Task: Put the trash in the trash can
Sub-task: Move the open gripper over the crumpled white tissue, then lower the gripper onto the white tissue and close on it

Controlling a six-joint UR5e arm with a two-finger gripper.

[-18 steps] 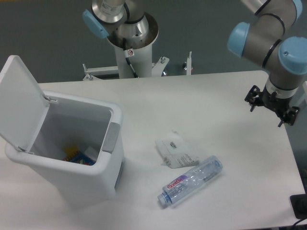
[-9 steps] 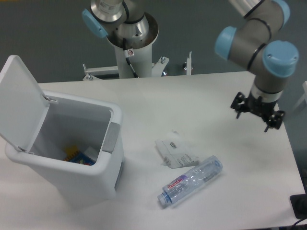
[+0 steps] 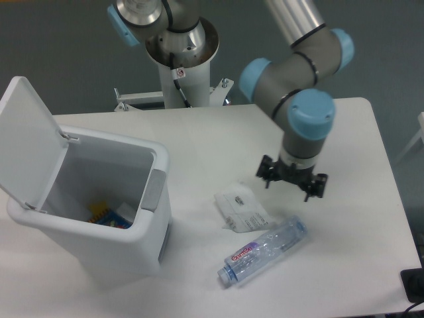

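Since a second ago your gripper (image 3: 292,179) has swung in from the right edge of the table (image 3: 344,265) and is now hanging just beyond the bottle (image 3: 264,250), above and slightly right of the bottle's far end, with its two fingers standing apart and gripping nothing. You are seeing the bottle lying on its side, clear plastic with a pink-purple label, its blue cap pointing toward the near-left, and it has not shifted. You are also seeing the crumpled wrapper (image 3: 242,211) lying flat just beyond the bottle on its left side, close to it, though whether the two touch is hard to tell; it too is sitting where it was. Well to the left of the bottle, the trash can (image 3: 154,192) is standing with its lid (image 3: 30,142) flipped up and open, a grey latch tab on the rim facing the bottle, and some colourful items (image 3: 109,214) are showing at its bottom.
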